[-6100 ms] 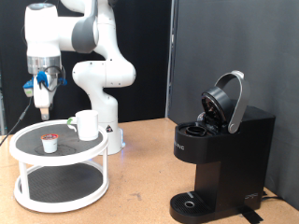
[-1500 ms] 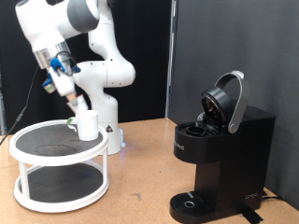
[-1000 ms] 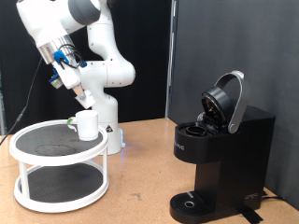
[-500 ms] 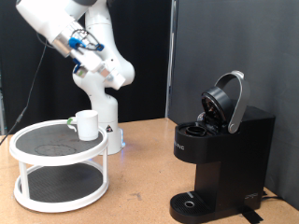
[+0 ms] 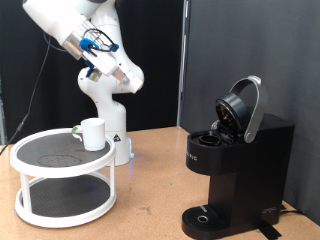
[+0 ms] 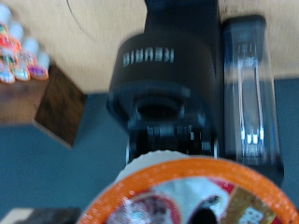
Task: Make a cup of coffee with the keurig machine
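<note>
Gripper (image 5: 108, 68) is high, up and left of the keurig (image 5: 232, 160), clamped on a red-topped pod (image 6: 182, 194). Lid up on the keurig. Cup (image 5: 92, 133) sits on the rack (image 5: 62, 178), well left of it.

The exterior view faces the whole bench from the front; the wrist view looks down at the keurig machine (image 5: 237, 160) (image 6: 177, 89), shared by both.

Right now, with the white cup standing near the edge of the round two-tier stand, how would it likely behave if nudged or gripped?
The cup looks rigid and probably ceramic, so likely breakable if knocked off the stand. Its squat shape suggests it would slide sooner than tip. The smooth wall may be slippery; the side handle offers a surer hold. The gripper is high above it.
</note>
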Controlling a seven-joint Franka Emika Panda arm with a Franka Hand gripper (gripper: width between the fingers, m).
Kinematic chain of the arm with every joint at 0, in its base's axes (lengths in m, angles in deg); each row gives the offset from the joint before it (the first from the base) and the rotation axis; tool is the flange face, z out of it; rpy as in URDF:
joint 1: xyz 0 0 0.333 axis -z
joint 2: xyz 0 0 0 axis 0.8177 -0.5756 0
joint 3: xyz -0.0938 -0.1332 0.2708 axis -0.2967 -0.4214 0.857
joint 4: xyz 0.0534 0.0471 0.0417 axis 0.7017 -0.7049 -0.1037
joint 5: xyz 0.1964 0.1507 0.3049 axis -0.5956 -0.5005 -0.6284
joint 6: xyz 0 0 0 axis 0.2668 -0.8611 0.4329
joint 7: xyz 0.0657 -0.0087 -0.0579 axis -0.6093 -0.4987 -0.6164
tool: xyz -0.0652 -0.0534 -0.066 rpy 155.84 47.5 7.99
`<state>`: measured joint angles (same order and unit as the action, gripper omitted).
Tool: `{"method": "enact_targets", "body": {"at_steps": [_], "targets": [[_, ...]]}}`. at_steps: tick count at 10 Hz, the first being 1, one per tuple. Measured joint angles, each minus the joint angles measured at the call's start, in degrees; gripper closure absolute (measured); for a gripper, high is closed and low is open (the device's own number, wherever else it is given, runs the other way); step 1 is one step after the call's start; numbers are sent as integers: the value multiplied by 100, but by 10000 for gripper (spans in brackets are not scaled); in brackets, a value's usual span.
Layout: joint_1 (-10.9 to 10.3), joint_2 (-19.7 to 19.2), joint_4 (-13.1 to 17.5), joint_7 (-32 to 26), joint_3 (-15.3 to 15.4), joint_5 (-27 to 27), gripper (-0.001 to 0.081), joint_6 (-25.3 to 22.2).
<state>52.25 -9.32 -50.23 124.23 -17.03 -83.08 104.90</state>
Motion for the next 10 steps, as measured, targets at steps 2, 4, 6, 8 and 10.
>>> {"method": "enact_targets", "body": {"at_steps": [2,4,6,8,10], "targets": [[-205,-234,209,11,48,-339,417,-164],[-362,-466,400,80,212,-382,417,-252],[-469,-618,491,187,487,-382,417,-96],[-575,-747,553,419,785,-385,417,220],[-687,-891,655,541,1032,-416,417,472]]}}
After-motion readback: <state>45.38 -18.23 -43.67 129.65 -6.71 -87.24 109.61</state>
